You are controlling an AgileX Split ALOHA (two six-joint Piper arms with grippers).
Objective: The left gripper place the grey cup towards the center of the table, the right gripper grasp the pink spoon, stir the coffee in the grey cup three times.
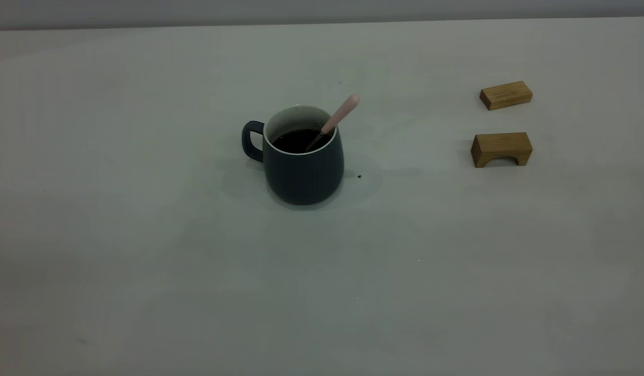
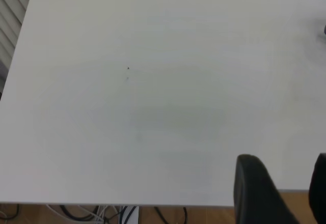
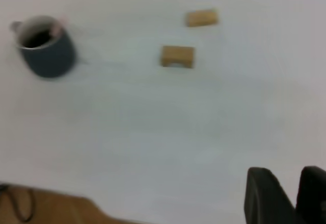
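Observation:
The grey cup (image 1: 303,172) stands upright near the middle of the table (image 1: 322,292), its handle pointing left in the exterior view. Dark coffee (image 1: 297,141) fills it. The pink spoon (image 1: 343,112) leans in the cup, bowl in the coffee, handle resting on the rim and sticking up to the right. No gripper shows in the exterior view. My left gripper (image 2: 285,158) hangs open over bare table by its edge, holding nothing. My right gripper (image 3: 288,170) is open with a narrow gap, far from the cup (image 3: 48,56) and empty.
Two wooden blocks lie at the right: a flat one (image 1: 505,95) farther back and an arch-shaped one (image 1: 501,149) nearer. A small dark speck (image 1: 359,176) sits just right of the cup. The table's edge (image 2: 153,204) runs below the left gripper, with cables beyond it.

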